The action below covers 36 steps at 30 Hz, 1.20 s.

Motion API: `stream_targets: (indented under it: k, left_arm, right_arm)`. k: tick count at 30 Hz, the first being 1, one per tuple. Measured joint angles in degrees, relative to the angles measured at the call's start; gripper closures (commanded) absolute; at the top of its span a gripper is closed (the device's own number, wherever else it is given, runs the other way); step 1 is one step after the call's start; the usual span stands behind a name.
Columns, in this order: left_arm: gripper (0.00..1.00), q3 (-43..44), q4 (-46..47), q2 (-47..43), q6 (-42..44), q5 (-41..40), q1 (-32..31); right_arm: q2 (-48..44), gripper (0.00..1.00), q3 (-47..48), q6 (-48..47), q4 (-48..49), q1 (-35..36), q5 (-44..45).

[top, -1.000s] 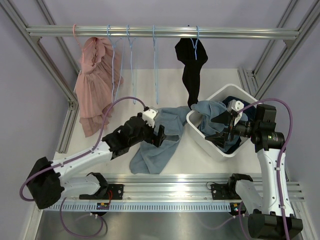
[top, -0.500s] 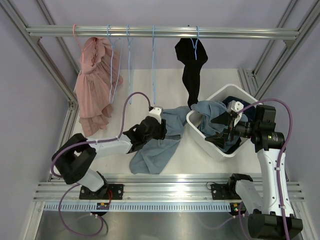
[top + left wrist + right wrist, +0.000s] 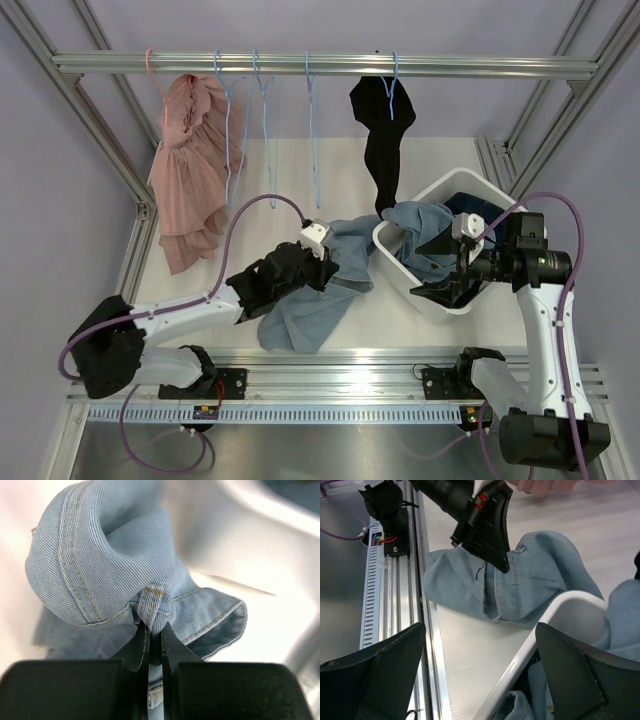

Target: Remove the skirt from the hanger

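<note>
A light blue denim skirt (image 3: pixel 318 292) lies crumpled on the table, off any hanger, between the arms and touching the white bin (image 3: pixel 441 184). My left gripper (image 3: pixel 328 268) is shut on a raised fold of it. In the left wrist view a belt loop and seam of the skirt (image 3: pixel 100 555) are pinched between the closed fingers of the left gripper (image 3: pixel 155 628). My right gripper (image 3: pixel 440 268) hangs wide open over the bin's near-left rim, holding nothing. The right wrist view shows the right gripper (image 3: pixel 481 630) spread above the bin rim (image 3: pixel 560 615), with the skirt (image 3: pixel 540 575) beyond it.
Several thin blue hangers (image 3: pixel 312 140) hang bare on the rail (image 3: pixel 320 65). A pink garment (image 3: pixel 190 170) hangs at the left and a black one (image 3: pixel 383 140) at the right, over the bin. The bin holds other blue clothes (image 3: pixel 425 235).
The left gripper has gone from wide open to shut on a fold of the denim skirt, and the left arm has shifted. The right gripper stayed open and moved slightly.
</note>
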Motion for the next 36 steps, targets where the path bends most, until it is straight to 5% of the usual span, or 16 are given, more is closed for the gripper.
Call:
stream_targets:
  k: [4, 7, 13, 19, 26, 28, 32, 33, 35, 36]
  left_arm:
    - [1.00, 2.89, -6.95, -11.54, 4.09, 2.60, -5.35]
    - [1.00, 5.73, -12.02, -18.05, 5.05, 3.87, -6.38]
    - [1.00, 15.04, -21.84, -25.33, 5.55, 4.92, -7.19]
    - [1.00, 26.75, -25.07, -22.18, 6.80, 7.34, -7.26]
    - [1.00, 41.59, -24.13, -11.02, 6.78, 11.02, -7.15]
    - [1.00, 43.87, -22.86, -9.29, 6.12, 11.85, -7.15]
    - [1.00, 45.53, -18.38, -8.31, 4.59, 12.46, -7.17]
    - [1.00, 45.62, -17.09, -8.31, 4.17, 12.46, -7.19]
    - [0.98, 45.64, -14.88, -8.31, 3.65, 12.39, -7.23]
    - [0.92, 45.66, -14.10, -8.28, 3.45, 12.39, -7.30]
  right_arm:
    - [5.27, 0.01, 3.67, -11.17, -7.21, 3.93, -1.18]
    - [8.96, 0.00, 5.90, -9.79, -8.00, 8.79, -0.74]
    - [6.36, 0.01, 4.59, 16.50, 17.70, 23.61, 9.33]
    - [11.74, 0.01, 6.97, 36.06, 36.22, 38.64, 18.03]
    - [16.33, 0.02, 7.26, 49.20, 51.60, 41.09, 18.29]
    - [16.24, 0.11, 7.50, 52.17, 55.74, 41.00, 17.53]
    - [16.09, 0.59, 8.02, 59.12, 64.02, 39.63, 14.91]
    - [16.00, 0.82, 8.07, 61.11, 65.90, 38.93, 13.73]
    - [15.58, 1.00, 8.26, 65.79, 69.20, 37.20, 11.15]
    - [15.32, 1.00, 8.33, 66.29, 69.57, 36.09, 10.51]
